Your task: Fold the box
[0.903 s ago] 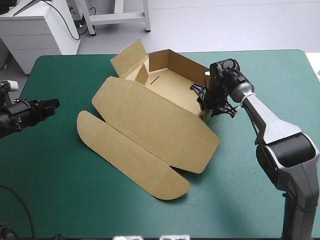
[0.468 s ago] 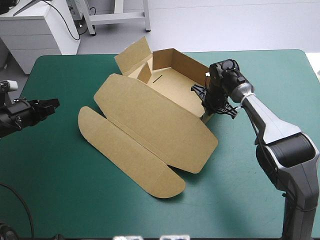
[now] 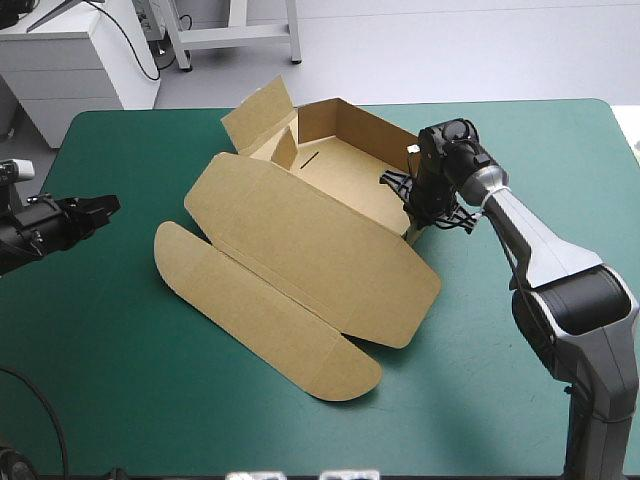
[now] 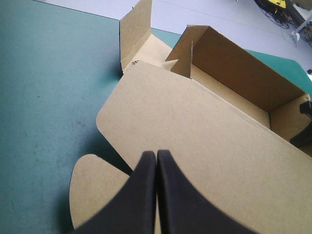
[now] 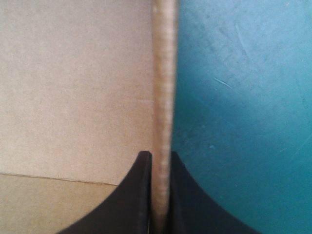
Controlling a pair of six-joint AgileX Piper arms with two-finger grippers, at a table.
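Brown board box (image 3: 310, 240), slightly leftward

table (image 3: 110, 390) | cover (image 5: 243, 97) teal-green, lying flat | far corners rounded | faint pale scratches, right wrist view

Left gripper (image 4: 156, 153) hovers fully closed; right gripper (image 5: 160, 155), arm extended forward, clamps nearly closed.

High view looks down on the table (image 3: 120, 380); both wrist views share the box (image 3: 320, 250), the right closest
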